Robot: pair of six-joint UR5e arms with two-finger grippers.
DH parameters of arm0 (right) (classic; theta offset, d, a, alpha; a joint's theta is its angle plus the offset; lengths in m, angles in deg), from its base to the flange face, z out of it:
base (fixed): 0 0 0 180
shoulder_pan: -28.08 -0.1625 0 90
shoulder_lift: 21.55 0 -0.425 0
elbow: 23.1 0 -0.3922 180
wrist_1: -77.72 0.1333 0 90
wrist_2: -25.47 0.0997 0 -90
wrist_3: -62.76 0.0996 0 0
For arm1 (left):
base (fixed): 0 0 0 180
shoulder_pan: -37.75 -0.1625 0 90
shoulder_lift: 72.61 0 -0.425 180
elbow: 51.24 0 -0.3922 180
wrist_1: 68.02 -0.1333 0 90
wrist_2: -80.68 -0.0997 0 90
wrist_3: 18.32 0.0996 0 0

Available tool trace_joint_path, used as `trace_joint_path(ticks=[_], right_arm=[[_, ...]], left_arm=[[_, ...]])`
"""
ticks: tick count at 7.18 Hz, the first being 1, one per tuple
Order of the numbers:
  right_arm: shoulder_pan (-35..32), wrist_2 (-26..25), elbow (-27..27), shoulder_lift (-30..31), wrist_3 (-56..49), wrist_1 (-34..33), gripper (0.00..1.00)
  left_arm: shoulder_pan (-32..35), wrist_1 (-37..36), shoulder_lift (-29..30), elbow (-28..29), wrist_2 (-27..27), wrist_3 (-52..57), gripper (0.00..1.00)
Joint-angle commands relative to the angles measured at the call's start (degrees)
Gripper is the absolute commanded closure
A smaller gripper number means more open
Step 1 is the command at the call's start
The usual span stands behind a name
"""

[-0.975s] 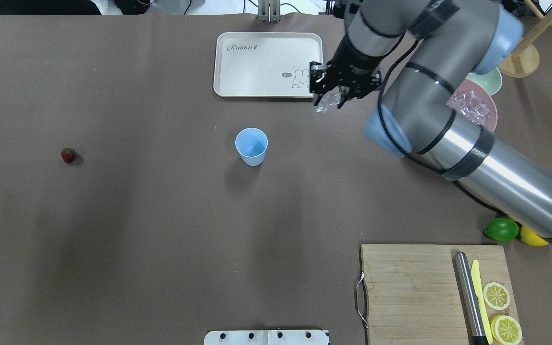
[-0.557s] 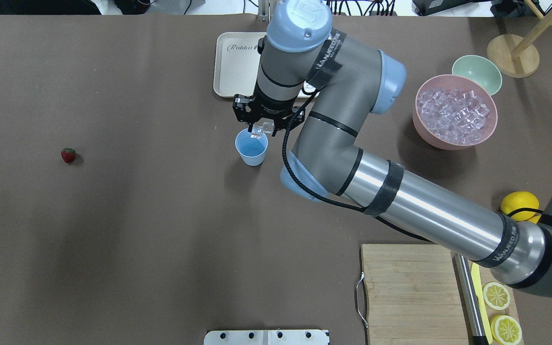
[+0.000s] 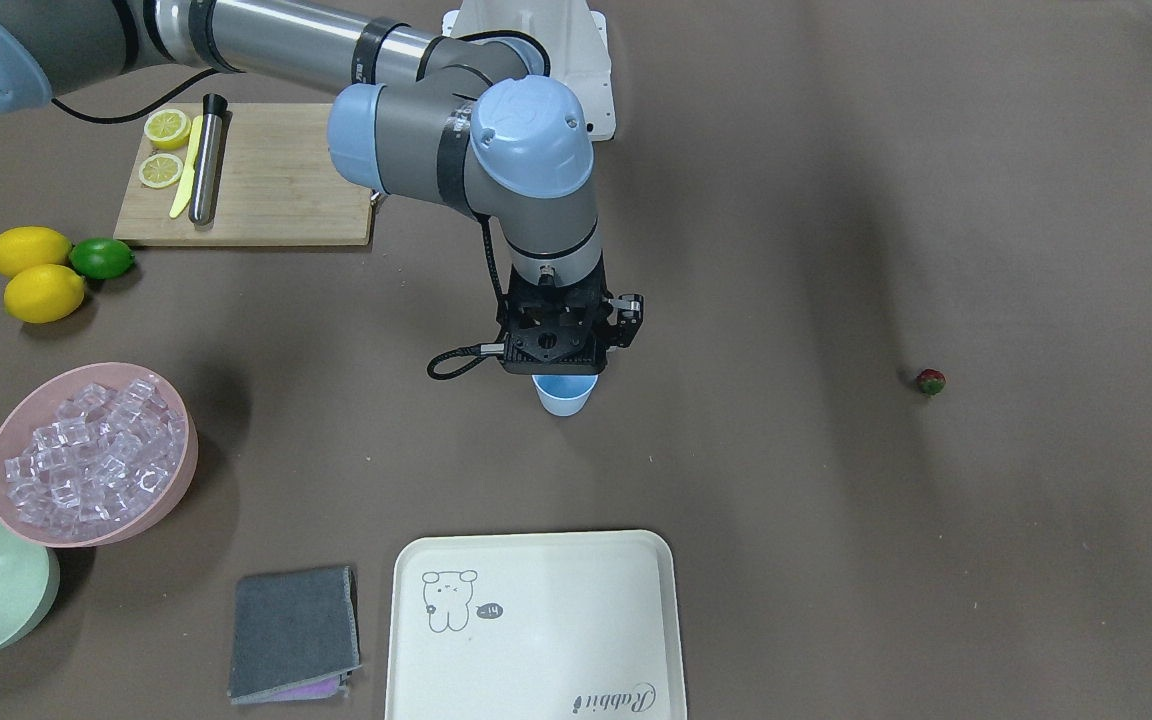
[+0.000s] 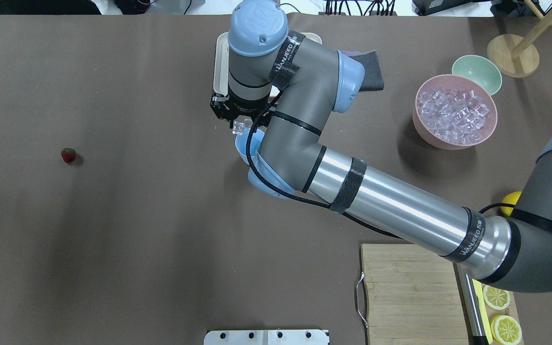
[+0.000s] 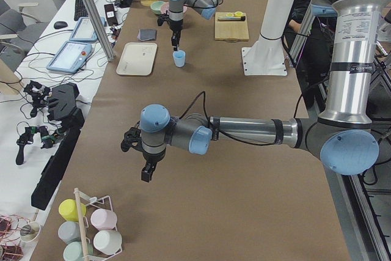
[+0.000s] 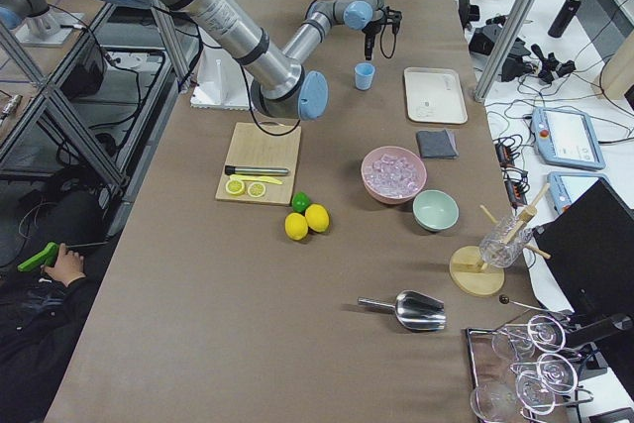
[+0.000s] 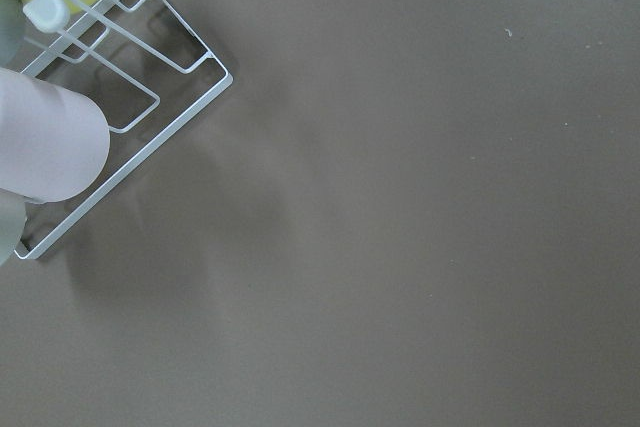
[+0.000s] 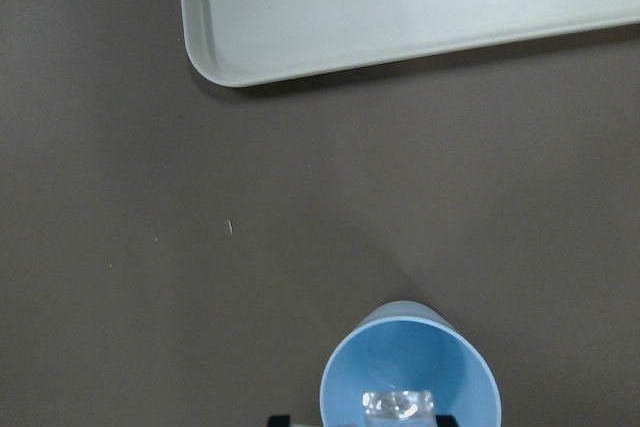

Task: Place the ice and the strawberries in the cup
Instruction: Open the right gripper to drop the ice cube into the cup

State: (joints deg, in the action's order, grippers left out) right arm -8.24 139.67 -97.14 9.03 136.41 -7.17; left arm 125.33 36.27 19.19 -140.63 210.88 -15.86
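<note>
The light-blue cup (image 4: 243,146) stands mid-table, partly hidden by my right arm; it also shows in the front view (image 3: 564,397) and the right wrist view (image 8: 410,367). My right gripper (image 4: 237,120) hangs just above the cup's rim, shut on one clear ice cube (image 8: 398,406) that sits over the cup's opening. More ice (image 4: 453,115) fills the pink bowl (image 4: 424,136). The red strawberry (image 4: 68,155) lies alone far to the left on the table. My left gripper (image 5: 146,172) shows only in the left side view, and I cannot tell if it is open or shut.
A cream tray (image 3: 536,620) lies just beyond the cup, with a grey cloth (image 3: 294,632) beside it. A pale-green bowl (image 4: 476,74) stands by the pink bowl. A cutting board (image 4: 410,292) with a knife and lemon slices, a lime (image 3: 102,258) and lemons are near my right side.
My right arm has swung left from beside the tray's corner to over the cup, carrying the ice cube. The cup and strawberry have not moved.
</note>
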Motion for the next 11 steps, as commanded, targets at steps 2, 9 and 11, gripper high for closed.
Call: trace_joint_path(ticks=[2, 9, 11], right_arm=[[0.0, -0.1, -0.1, 1.6, -1.2, 0.2, 1.00], [-9.4, 10.1, -11.2, 11.6, -9.2, -1.9, 0.01], [-18.1, 11.9, -19.5, 22.5, -34.8, -11.6, 0.01]], left_arm=[[0.0, 0.1, 0.7, 0.5, 0.0, -0.1, 0.02], [0.0, 0.1, 1.8, 0.3, 0.0, -0.2, 0.02], [0.0, 0.2, 1.5, 0.2, 0.0, -0.1, 0.02]])
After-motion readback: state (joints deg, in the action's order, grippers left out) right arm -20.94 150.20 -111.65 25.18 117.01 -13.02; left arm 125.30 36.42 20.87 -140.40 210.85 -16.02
